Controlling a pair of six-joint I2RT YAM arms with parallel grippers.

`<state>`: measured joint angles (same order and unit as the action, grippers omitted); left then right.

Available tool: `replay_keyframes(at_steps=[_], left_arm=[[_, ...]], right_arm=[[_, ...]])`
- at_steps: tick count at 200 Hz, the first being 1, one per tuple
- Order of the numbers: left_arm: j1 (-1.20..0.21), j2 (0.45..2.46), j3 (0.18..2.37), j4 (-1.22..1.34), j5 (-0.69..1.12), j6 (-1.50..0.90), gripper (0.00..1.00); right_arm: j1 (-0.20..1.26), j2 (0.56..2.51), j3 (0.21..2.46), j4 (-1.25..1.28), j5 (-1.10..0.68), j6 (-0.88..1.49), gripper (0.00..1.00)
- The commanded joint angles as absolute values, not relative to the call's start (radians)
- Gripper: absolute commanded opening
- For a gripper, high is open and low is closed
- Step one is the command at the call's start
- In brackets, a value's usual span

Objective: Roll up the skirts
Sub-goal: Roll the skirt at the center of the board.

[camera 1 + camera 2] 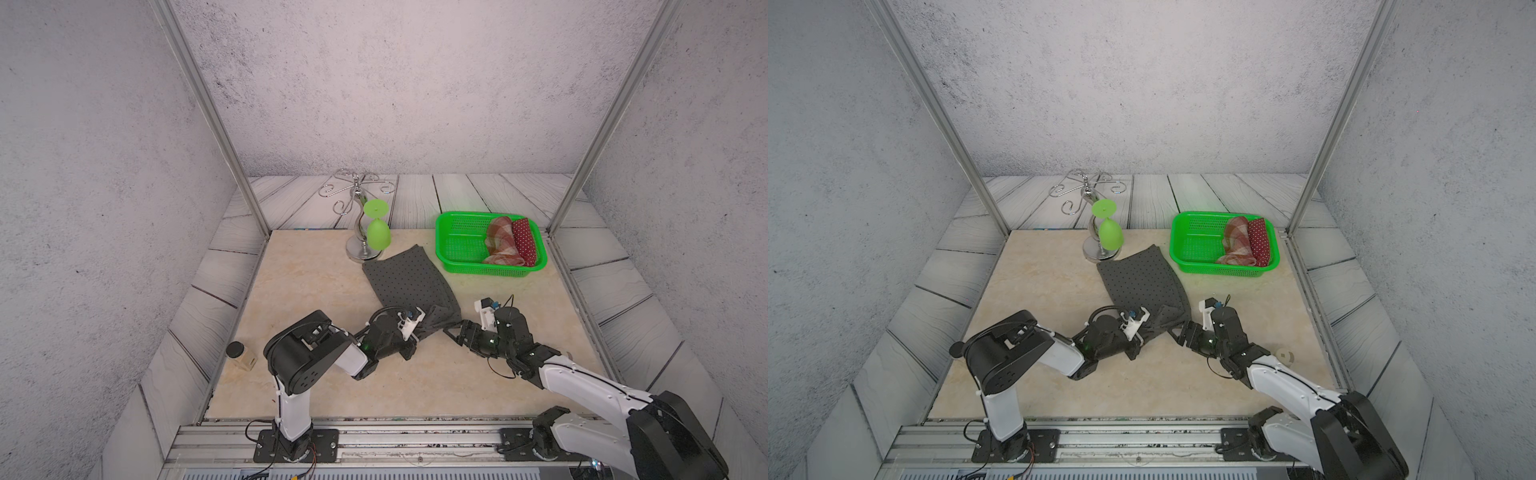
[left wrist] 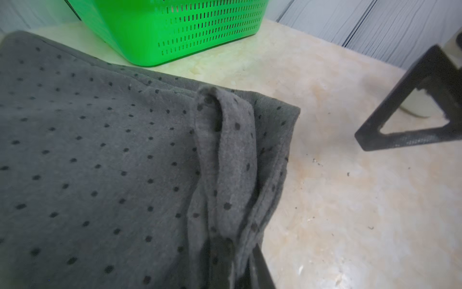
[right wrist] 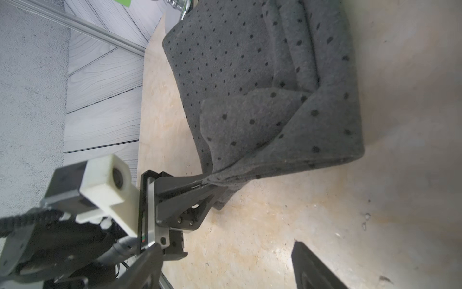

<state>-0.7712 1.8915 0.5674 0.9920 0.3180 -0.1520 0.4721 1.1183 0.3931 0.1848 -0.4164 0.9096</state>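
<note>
The left gripper (image 3: 207, 180) pinches the grey skirt (image 1: 409, 282) by a corner. The right gripper (image 1: 452, 332) gapes wide, seemingly just clear.

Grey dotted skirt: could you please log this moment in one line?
grey skirt: near edge folded; left gripper: shut on corner; right gripper: open, clear; basket: plaid skirt, red skirt

Three skirts, one grey dotted skirt (image 1: 409, 282), one plaid skirt (image 1: 500, 241), one red dotted skirt (image 1: 525, 243), one green basket (image 1: 478, 268), one green goblet (image 1: 378, 239), one metal stand (image 1: 356, 193), two robot arms, left arm (image 1: 307, 357) and right arm (image 1: 582, 378), one small jar with a black lid, perhaps one pale round item (image 1: 1284, 355), too small to identify.
</note>
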Motion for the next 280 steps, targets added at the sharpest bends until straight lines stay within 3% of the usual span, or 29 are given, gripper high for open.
replay_keyframes(at_steps=[1, 23, 82, 114, 147, 211, 227, 246, 265, 276, 280], left_arm=[[-0.712, 1.972, 0.637, 0.960, 0.576, -0.368, 0.00], [-0.664, 2.030, 0.729, 0.918, 0.747, -0.472, 0.00], [-0.639, 2.090, 0.824, 0.813, 0.895, -0.532, 0.00], [-0.634, 2.151, 0.852, 0.829, 0.943, -0.573, 0.00], [-0.613, 2.191, 0.870, 0.859, 0.986, -0.617, 0.00], [-0.559, 2.268, 0.855, 1.052, 1.007, -0.765, 0.00], [-0.560, 2.254, 0.850, 1.018, 1.007, -0.739, 0.00], [-0.561, 2.242, 0.844, 0.989, 1.006, -0.710, 0.00], [-0.567, 2.241, 0.838, 0.990, 1.011, -0.700, 0.00], [-0.572, 2.240, 0.838, 0.989, 1.018, -0.691, 0.00], [-0.572, 2.238, 0.836, 0.991, 1.019, -0.690, 0.05]], right_arm=[[0.475, 1.168, 0.380, 0.232, -0.427, 0.920, 0.83], [0.475, 1.253, 0.401, 0.284, -0.430, 0.933, 0.84], [0.473, 1.439, 0.507, 0.363, -0.414, 0.959, 0.85], [0.472, 1.495, 0.560, 0.354, -0.387, 0.951, 0.83], [0.463, 1.546, 0.574, 0.342, -0.369, 0.957, 0.74], [0.462, 1.640, 0.584, 0.329, -0.381, 0.948, 0.73], [0.463, 1.652, 0.604, 0.325, -0.373, 0.953, 0.66], [0.462, 1.664, 0.637, 0.295, -0.360, 0.941, 0.50], [0.459, 1.675, 0.656, 0.287, -0.345, 0.932, 0.25], [0.453, 1.693, 0.668, 0.291, -0.359, 0.928, 0.03], [0.453, 1.699, 0.669, 0.294, -0.366, 0.929, 0.00]])
